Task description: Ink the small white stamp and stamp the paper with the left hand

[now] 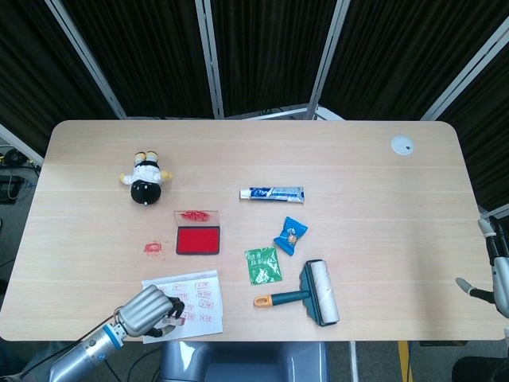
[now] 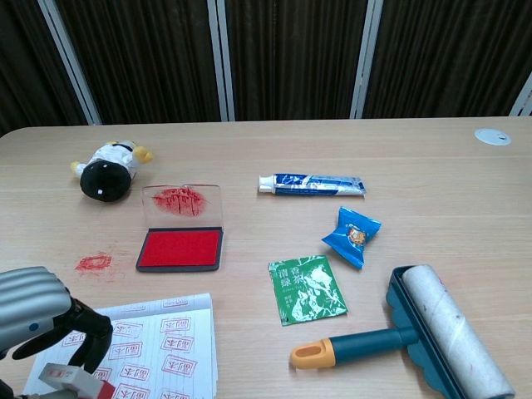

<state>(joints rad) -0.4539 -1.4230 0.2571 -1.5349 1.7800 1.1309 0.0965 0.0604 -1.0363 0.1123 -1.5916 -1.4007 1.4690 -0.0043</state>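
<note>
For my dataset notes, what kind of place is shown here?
Probably a robot test bench indoors: a light wooden table before black curtains on metal frames, with unrelated props like a blue toothpaste tube and teal lint roller.
</note>
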